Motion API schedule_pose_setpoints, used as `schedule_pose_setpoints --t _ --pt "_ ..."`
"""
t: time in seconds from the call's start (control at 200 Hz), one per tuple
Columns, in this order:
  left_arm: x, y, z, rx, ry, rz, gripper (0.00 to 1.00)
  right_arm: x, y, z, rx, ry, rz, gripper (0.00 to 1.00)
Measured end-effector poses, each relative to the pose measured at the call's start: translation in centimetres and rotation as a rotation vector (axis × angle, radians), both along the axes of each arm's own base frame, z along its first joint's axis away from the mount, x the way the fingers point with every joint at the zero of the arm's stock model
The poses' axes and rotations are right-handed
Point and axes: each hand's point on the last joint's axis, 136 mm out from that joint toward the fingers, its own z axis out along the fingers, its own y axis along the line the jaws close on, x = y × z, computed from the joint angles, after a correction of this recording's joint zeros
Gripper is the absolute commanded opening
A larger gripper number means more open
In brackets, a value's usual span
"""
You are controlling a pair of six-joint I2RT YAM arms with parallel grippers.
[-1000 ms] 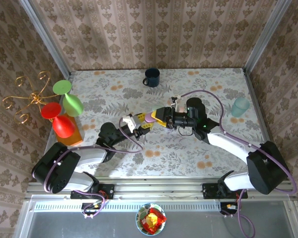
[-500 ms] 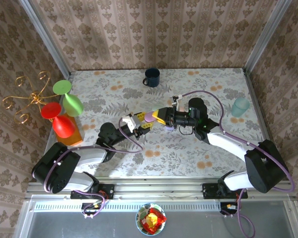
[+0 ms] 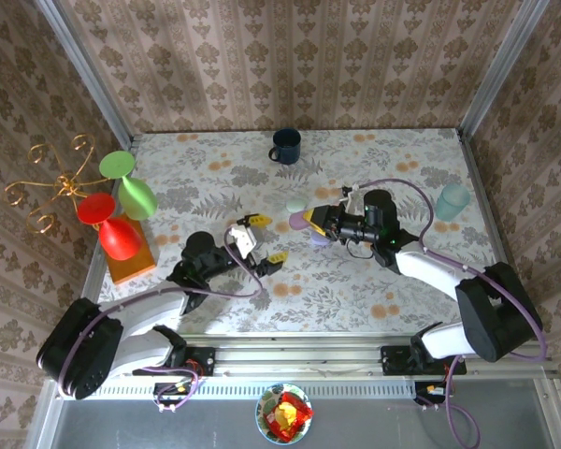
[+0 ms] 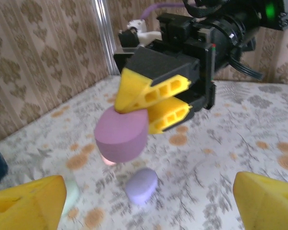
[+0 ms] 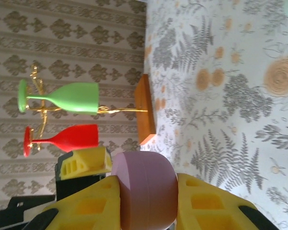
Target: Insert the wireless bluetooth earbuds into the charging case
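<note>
1. Right tool (image 4: 134, 117) clamped on mauve charging case (image 4: 121, 134), above counter (image 4: 230, 153).
2. Left tool (image 3: 265, 238) spread wide, empty, at 8 o'clock of it.
3. Prob. an earbud: blurred pinkish bit (image 4: 108, 161) on counter, 6 o'clock under case.
4. Risk: smooth case pinched by one end, could twist/slip if pushed.

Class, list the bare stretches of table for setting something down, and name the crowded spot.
Bare: between blue mug and teal cup; between mug and green glass. Crowded: centre, around mint case, lilac case, pink case.
</note>
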Motion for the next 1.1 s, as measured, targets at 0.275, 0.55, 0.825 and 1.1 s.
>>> schedule_pose_setpoints --t 0.275,0.55,0.825,1.1 --pt "-1.2 1.1 -5.1 0.142 0.164 0.016 0.96 -0.7 0.5 -7.4 -0.130 0.136 0.001 0.20" --pt "-1.7 1.6 -8.3 0.232 0.267 0.017 0.97 -1.4 0.8 -13.5 -0.262 0.210 0.008 0.24" --pt "-1.3 1.9 -8.7 0.255 0.280 0.044 1.00 -1.3 -0.4 -14.4 -0.349 0.197 -0.023 0.59" --pt "2.1 3.2 -6.3 0.241 0.242 0.218 1.00 -0.7 -2.7 -8.0 -0.461 0.016 -0.088 0.83"
